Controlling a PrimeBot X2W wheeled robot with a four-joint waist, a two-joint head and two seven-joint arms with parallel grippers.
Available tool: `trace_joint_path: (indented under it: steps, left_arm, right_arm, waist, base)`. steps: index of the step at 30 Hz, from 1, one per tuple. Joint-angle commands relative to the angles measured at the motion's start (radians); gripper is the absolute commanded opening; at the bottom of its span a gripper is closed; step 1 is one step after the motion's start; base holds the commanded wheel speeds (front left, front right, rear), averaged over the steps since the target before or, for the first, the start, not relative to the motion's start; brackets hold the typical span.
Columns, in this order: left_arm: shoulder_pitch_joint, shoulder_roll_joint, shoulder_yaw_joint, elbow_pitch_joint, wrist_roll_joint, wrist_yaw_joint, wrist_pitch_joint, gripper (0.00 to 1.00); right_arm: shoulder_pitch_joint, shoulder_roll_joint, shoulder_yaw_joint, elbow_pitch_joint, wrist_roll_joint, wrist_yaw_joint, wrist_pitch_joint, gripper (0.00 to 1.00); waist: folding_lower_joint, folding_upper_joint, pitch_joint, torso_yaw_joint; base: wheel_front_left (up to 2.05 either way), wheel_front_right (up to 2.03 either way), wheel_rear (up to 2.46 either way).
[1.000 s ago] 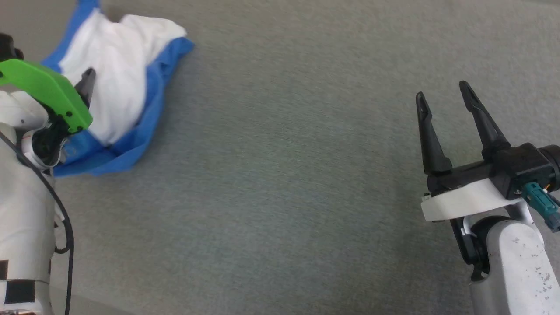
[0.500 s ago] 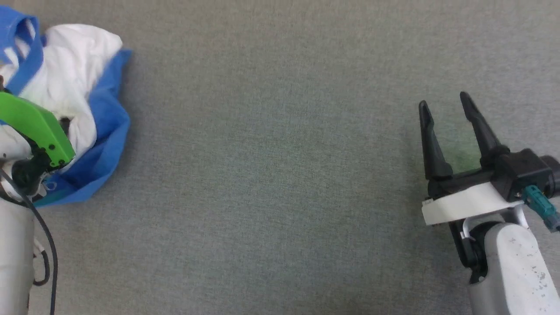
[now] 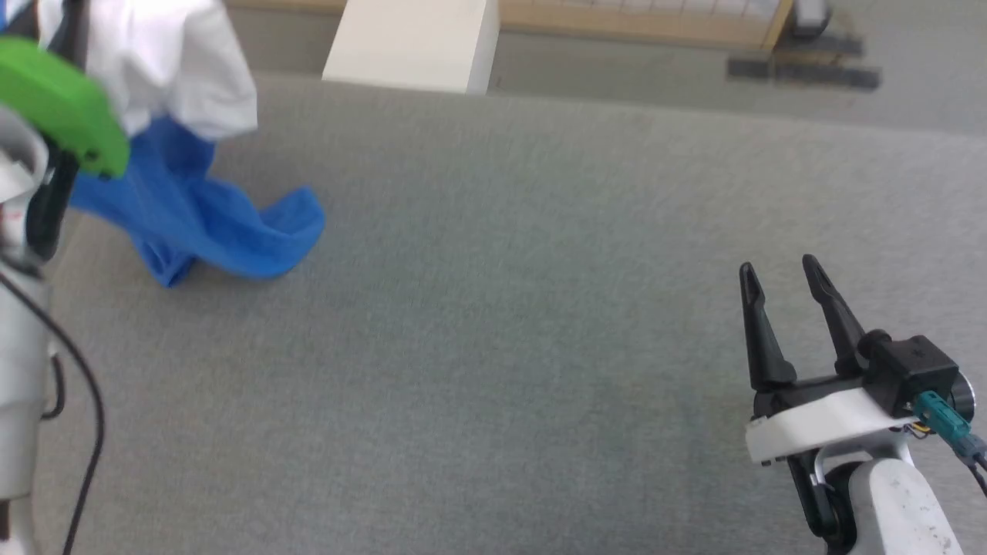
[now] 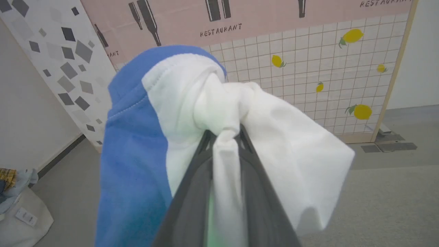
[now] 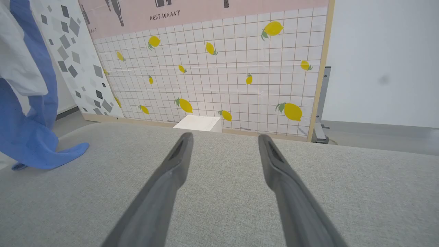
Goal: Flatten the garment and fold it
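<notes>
The garment (image 3: pixel 177 69) is a white shirt with blue sleeves. It hangs bunched from my left gripper (image 4: pixel 224 132), which is shut on a fold of its white cloth. A blue sleeve (image 3: pixel 231 227) trails down and its end rests on the grey table (image 3: pixel 501 324). In the head view the left arm's green wrist cover (image 3: pixel 62 100) sits at the upper left, in front of the cloth. My right gripper (image 3: pixel 777 267) stands open at the lower right, well above the bare table and far from the garment (image 5: pixel 31 137).
A white box (image 3: pixel 416 42) stands beyond the table's far edge. Behind it rises a tiled panel with lemons (image 5: pixel 223 68). A pale bag (image 4: pixel 20 212) lies on the floor at the left.
My left gripper has shut on the garment and lifted it off the table, leaving one blue sleeve touching. The head camera has tilted up. The right gripper has stayed open.
</notes>
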Motion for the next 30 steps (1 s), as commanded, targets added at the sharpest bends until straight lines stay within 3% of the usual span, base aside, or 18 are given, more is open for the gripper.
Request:
trace_joint_path:
  steps: [1, 10, 17, 26, 30]
  left_arm:
    - [-0.038, -0.018, -0.017, -0.024, 0.019, -0.004, -0.029, 0.0]
    - [-0.164, -0.141, -0.127, -0.104, 0.064, -0.011, -0.108, 0.0]
    - [-0.177, -0.258, -0.193, -0.093, 0.023, -0.018, -0.122, 0.0]
    - [0.04, -0.34, -0.32, 0.005, -0.067, -0.033, 0.004, 0.0]
    - [0.176, -0.361, -0.386, 0.092, -0.085, -0.015, 0.096, 0.0]
  right_arm:
    - [0.019, -0.001, -0.001, 0.002, 0.011, -0.002, -0.008, 1.0]
    - [0.066, -0.001, -0.014, 0.004, 0.013, -0.002, -0.001, 1.0]
    - [0.085, -0.001, -0.016, -0.018, 0.007, -0.002, 0.016, 1.0]
    - [0.101, -0.001, -0.006, -0.035, 0.01, -0.002, 0.027, 1.0]
    - [0.102, -0.001, 0.0, -0.043, 0.011, -0.002, 0.029, 1.0]
  waist:
    - [0.0001, 0.0, -0.12, -0.086]
    - [0.0001, 0.0, -0.167, -0.232]
    - [0.0001, 0.0, -0.165, -0.337]
    - [0.0001, 0.0, -0.141, -0.422]
    - [0.0001, 0.0, -0.129, -0.44]
  base:
    - [0.0, 0.0, 0.0]
    - [0.0, 0.0, 0.0]
    - [0.0, 0.0, 0.0]
    - [0.0, 0.0, 0.0]
    - [0.0, 0.0, 0.0]
